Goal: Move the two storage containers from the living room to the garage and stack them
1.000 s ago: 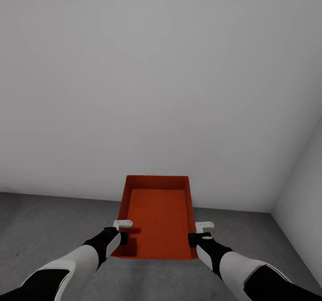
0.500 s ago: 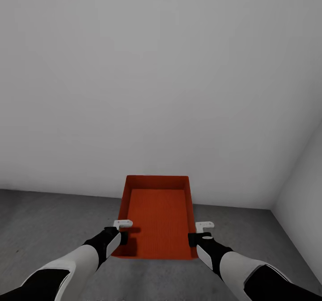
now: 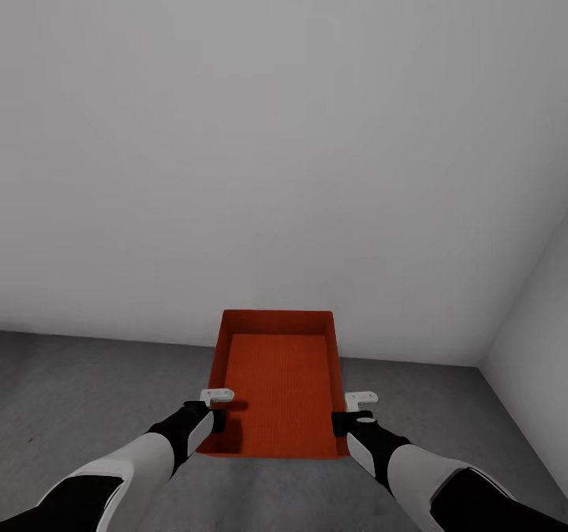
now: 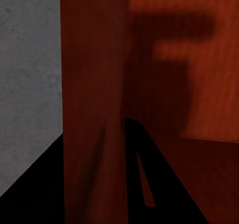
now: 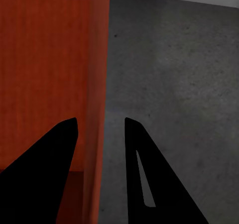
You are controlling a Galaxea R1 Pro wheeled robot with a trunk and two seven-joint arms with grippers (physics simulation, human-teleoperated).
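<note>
One red-orange storage container [image 3: 280, 382], open-topped and empty, hangs between my two arms in front of a white-grey garage wall. My left gripper [image 3: 214, 410] straddles its left wall near the front corner and is shut on it. My right gripper [image 3: 351, 412] straddles the right wall with its fingers apart. In the left wrist view the container wall [image 4: 94, 84] runs between the dark fingers of the left gripper [image 4: 94, 129]. In the right wrist view the right gripper [image 5: 99, 122] straddles the orange wall [image 5: 50, 59]. The second container is out of view.
Dark grey concrete floor [image 3: 79, 390] spreads under and beside the bin, also seen in the right wrist view as floor [image 5: 174, 84]. A plain back wall [image 3: 276, 161] stands close ahead, and a side wall [image 3: 536, 342] meets it in a corner at the right.
The line where wall meets floor has slid slightly up the picture, so the camera has shifted a little. The container and both grippers keep their places in the view.
</note>
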